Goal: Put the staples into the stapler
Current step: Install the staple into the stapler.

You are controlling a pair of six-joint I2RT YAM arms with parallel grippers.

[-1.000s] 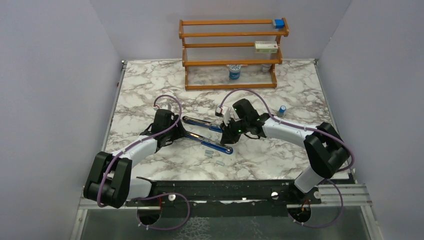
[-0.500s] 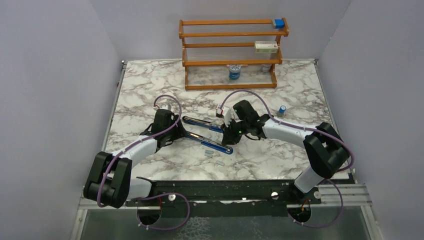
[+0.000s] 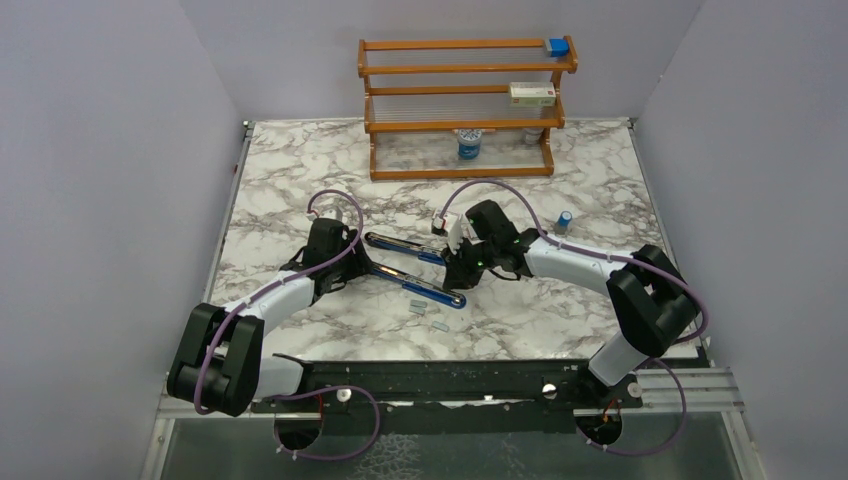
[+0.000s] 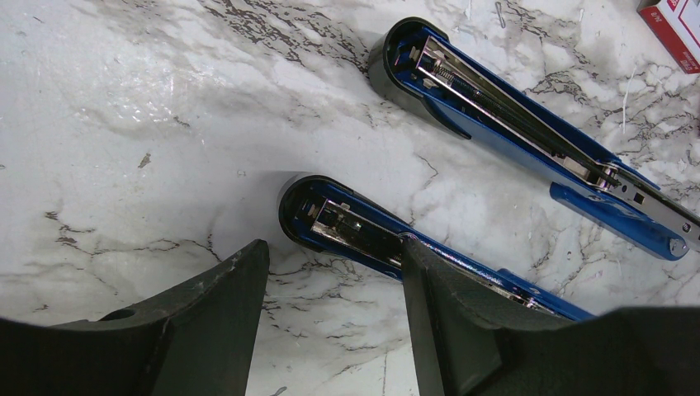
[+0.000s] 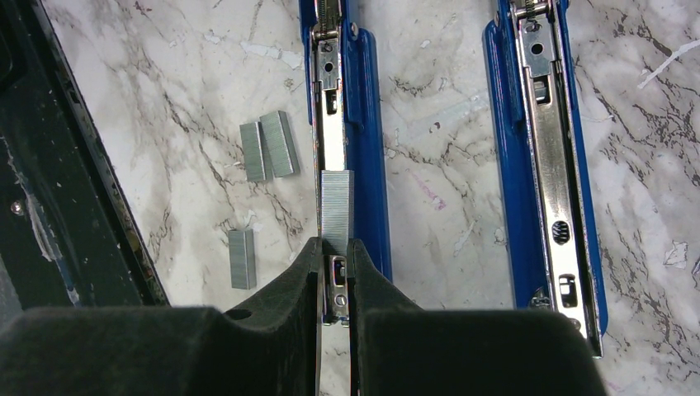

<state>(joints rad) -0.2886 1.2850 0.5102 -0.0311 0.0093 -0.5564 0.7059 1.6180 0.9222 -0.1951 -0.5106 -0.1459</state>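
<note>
Two blue staplers lie opened flat on the marble, side by side. In the right wrist view my right gripper (image 5: pixel 334 246) is shut on the near end of a strip of staples (image 5: pixel 336 206), which sits on the metal channel (image 5: pixel 330 107) of the left stapler. Three loose staples strips (image 5: pixel 268 148) lie on the marble left of it. My left gripper (image 4: pixel 330 264) is open at the other end of that stapler (image 4: pixel 330 219); its right finger (image 4: pixel 437 289) overlaps the stapler, and bare marble shows between the jaws.
A wooden rack (image 3: pixel 460 100) stands at the back with a blue block (image 3: pixel 557 46), a green-and-white box (image 3: pixel 532 94) and a jar (image 3: pixel 469 145). A small blue cylinder (image 3: pixel 565 220) stands behind my right arm. A red-and-white box (image 3: pixel 440 222) lies beside the staplers.
</note>
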